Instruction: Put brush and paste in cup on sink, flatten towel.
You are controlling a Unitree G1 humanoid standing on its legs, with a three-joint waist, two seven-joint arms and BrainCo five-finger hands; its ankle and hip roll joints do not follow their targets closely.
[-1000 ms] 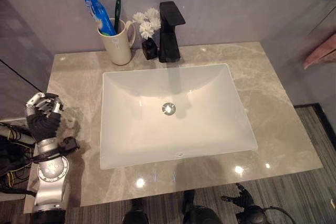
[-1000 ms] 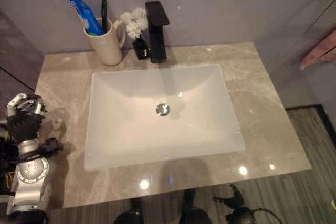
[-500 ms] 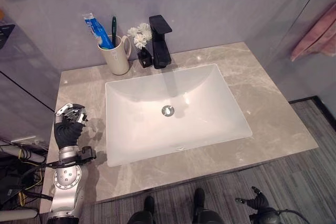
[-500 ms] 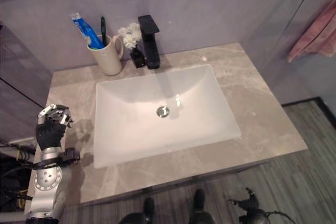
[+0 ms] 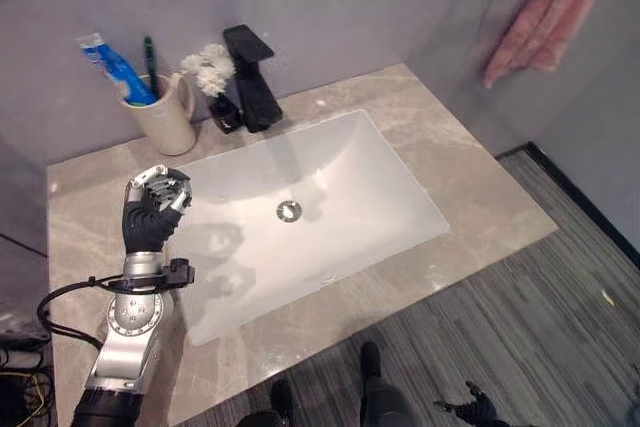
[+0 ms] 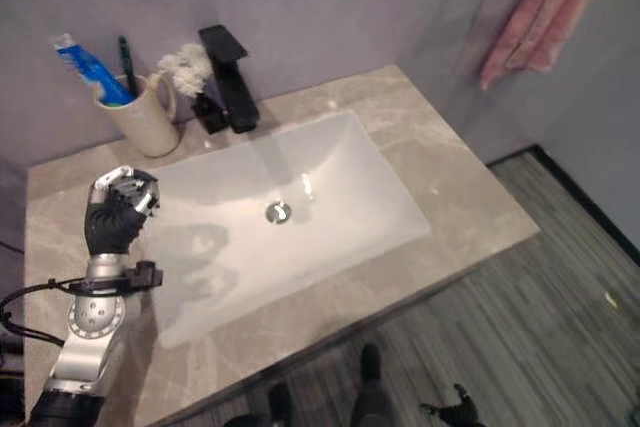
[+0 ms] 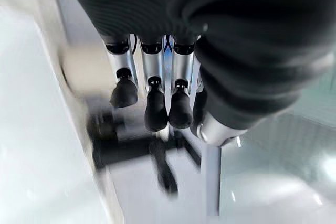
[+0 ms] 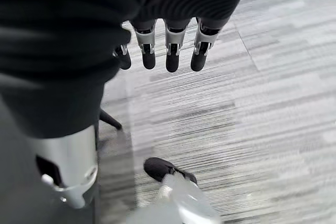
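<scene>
A cream cup (image 5: 168,117) stands at the back left of the marble counter (image 5: 470,197). In it are a blue toothpaste tube (image 5: 113,68), leaning left, and a dark green toothbrush (image 5: 150,54), upright. A pink towel (image 5: 548,9) hangs bunched from a black bar on the wall at the upper right. My left hand (image 5: 153,209) is raised over the left rim of the white sink (image 5: 330,197), its fingers (image 7: 155,109) curled and holding nothing. Low beside the counter's front, my right hand (image 5: 474,410) hangs over the floor, its fingers (image 8: 172,51) relaxed and empty.
A black faucet (image 5: 251,75) and a small dark vase of white flowers (image 5: 213,75) stand behind the basin, right of the cup. Grey striped floor (image 5: 560,337) lies in front of and to the right of the counter.
The camera has swung right, bringing the towel into view. My left hand has moved from the counter's left edge inward over the sink's left rim, still curled.
</scene>
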